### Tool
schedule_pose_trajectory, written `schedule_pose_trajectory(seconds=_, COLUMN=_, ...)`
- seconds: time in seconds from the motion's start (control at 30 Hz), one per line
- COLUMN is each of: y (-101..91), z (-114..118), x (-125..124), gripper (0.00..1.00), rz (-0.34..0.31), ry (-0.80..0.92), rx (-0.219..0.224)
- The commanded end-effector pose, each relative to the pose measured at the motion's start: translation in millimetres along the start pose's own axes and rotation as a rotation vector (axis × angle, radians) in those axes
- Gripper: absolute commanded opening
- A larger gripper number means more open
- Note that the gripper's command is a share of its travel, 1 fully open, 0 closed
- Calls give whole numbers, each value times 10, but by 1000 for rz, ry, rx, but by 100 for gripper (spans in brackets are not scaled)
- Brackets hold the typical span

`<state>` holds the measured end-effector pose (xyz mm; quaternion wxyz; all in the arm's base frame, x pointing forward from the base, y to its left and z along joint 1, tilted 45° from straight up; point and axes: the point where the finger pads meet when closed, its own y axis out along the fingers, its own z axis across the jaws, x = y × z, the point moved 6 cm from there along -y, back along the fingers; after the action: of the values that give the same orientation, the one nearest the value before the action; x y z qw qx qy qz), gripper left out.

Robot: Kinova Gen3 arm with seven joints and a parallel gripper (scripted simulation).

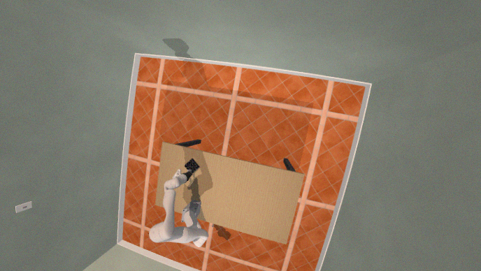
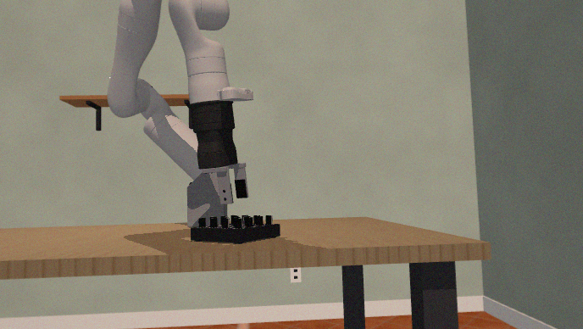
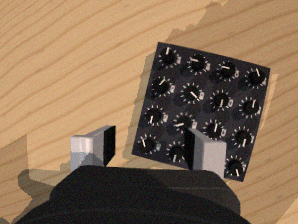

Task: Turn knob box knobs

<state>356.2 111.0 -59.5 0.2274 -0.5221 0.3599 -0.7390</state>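
The black knob box stands on the table. In the wrist view its printed names lie to the right of the knobs, so the front faces right, row A is the left column and knob 1 of each row is at the bottom. Knob C3 shows its white line toward the image bottom, roughly 9 o'clock. Knob C1 is hidden behind the right finger. My gripper is open and empty above the box; in the wrist view its left finger appears outside the box.
Other knobs stand close around C3, among them C2, C4 and B3. The wooden table extends around the box. A wall shelf is behind the arm.
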Motion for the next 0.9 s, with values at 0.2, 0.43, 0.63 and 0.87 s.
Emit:
schedule_pose_trajectory(seconds=0.2, y=1, z=-9, x=-4, gripper=100, rz=-3, ry=26, rx=14)
schedule_pose_trajectory(seconds=0.43, y=0, z=-1, x=-5, gripper=100, rz=-4, ry=39, rx=22)
schedule_pose_trajectory(seconds=0.63, y=0, z=6, x=-7, gripper=100, rz=-6, ry=51, rx=30)
schedule_pose_trajectory(seconds=0.87, y=-2, z=13, x=-9, gripper=100, rz=-7, ry=62, rx=38)
